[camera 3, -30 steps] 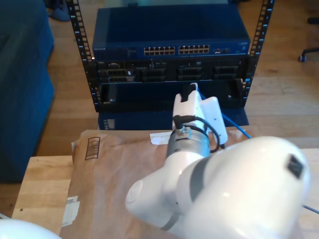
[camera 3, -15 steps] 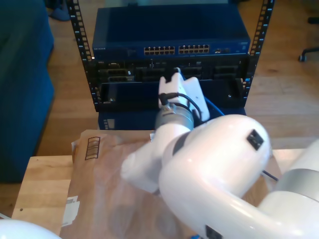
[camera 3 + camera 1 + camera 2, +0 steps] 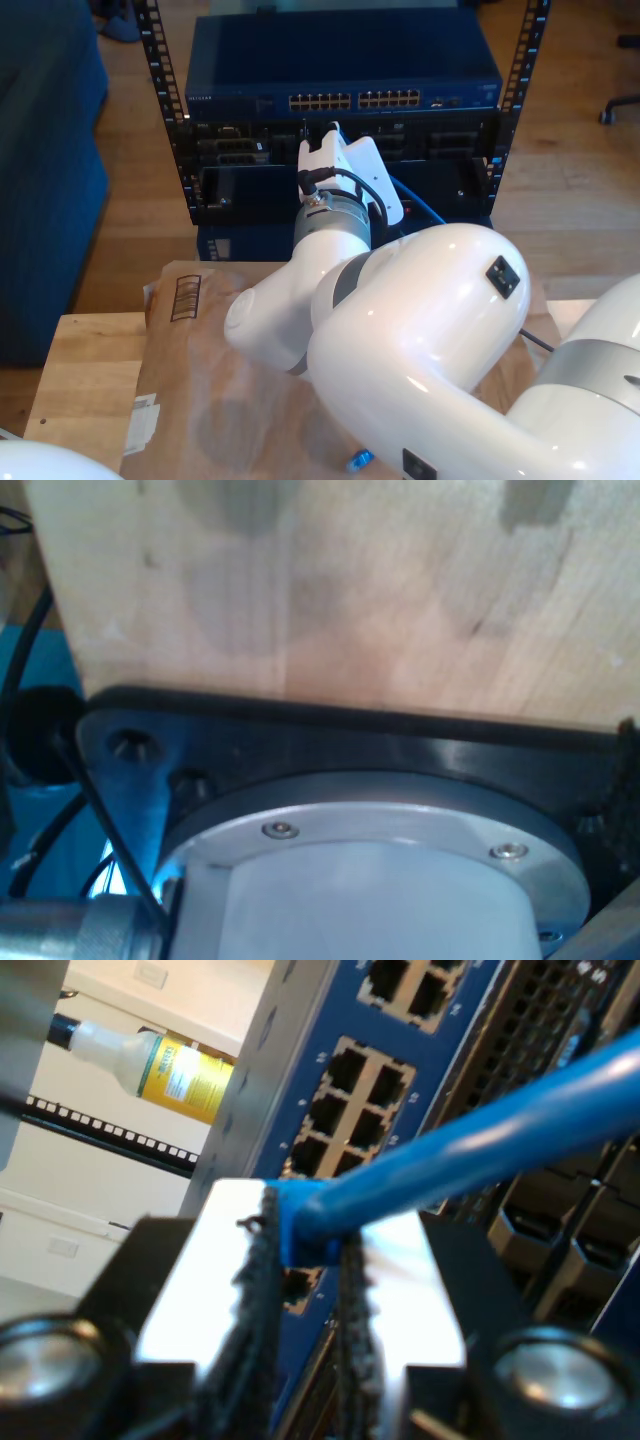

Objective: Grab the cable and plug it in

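The cable (image 3: pixel 480 1150) is bright blue, and its plug end (image 3: pixel 298 1222) sits pinched between the dark pads (image 3: pixel 262 1260) of my second gripper (image 3: pixel 305 1250), which is shut on it. Just beyond the plug are the open ports (image 3: pixel 345 1090) of the blue network switch (image 3: pixel 340 60). In the exterior view my second gripper (image 3: pixel 330 132) reaches over the table's far edge and is held just below the switch's port row (image 3: pixel 355 100). A stretch of the cable (image 3: pixel 415 203) trails down behind the white arm. Another bit of blue cable (image 3: pixel 358 461) shows low on the table.
The switch sits in a black rack with perforated rails (image 3: pixel 165 100). Brown paper (image 3: pixel 220 390) covers the wooden table (image 3: pixel 85 370). A large blue object (image 3: pixel 50 170) stands at the exterior view's left. A yellow-labelled bottle (image 3: pixel 165 1065) lies beyond the rack. A black base plate (image 3: pixel 330 740) rests on wood.
My second arm has swung toward the exterior view's left and further out toward the switch, carrying the cable's plug up close to the port row.
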Available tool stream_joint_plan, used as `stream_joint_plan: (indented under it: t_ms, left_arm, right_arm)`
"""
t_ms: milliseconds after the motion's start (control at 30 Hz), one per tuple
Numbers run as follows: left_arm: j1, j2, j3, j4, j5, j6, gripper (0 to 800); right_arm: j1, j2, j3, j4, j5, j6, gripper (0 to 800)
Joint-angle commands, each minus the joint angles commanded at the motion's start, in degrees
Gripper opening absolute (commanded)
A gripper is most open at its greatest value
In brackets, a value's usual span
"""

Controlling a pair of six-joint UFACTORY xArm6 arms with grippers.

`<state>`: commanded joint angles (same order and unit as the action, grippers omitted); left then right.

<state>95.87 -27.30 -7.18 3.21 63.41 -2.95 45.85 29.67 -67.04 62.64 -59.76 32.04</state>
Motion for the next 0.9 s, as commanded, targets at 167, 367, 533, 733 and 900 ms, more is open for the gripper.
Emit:
stream_joint_plan:
  t_ms: [167, 367, 533, 733, 900]
  left_arm:
    - [0.0, 0.0, 0.0, 0.0, 0.0, 0.0, 800]
    - [0.0, 0.0, 0.09, 0.0, 0.0, 0.0, 800]
    - [0.0, 0.0, 0.0, 0.0, 0.09, 0.0, 800]
    - [0.0, 0.0, 0.0, 0.0, 0.09, 0.0, 800]
    - [0.0, 0.0, 0.0, 0.0, 0.09, 0.0, 800]
  right_arm:
    - [-1.76, -1.58, 3.96, 0.0, 0.18, 0.0, 0]
    - [-2.11, -4.48, 5.89, -1.14, 2.29, 0.26, 0]
    - [-1.85, -4.66, 8.18, -0.97, 2.02, 2.81, 0]
    - [-3.16, -6.77, 8.88, -1.14, 2.73, 3.78, 0]
    - [-3.34, -6.51, 7.21, -0.79, 1.93, 8.26, 0]
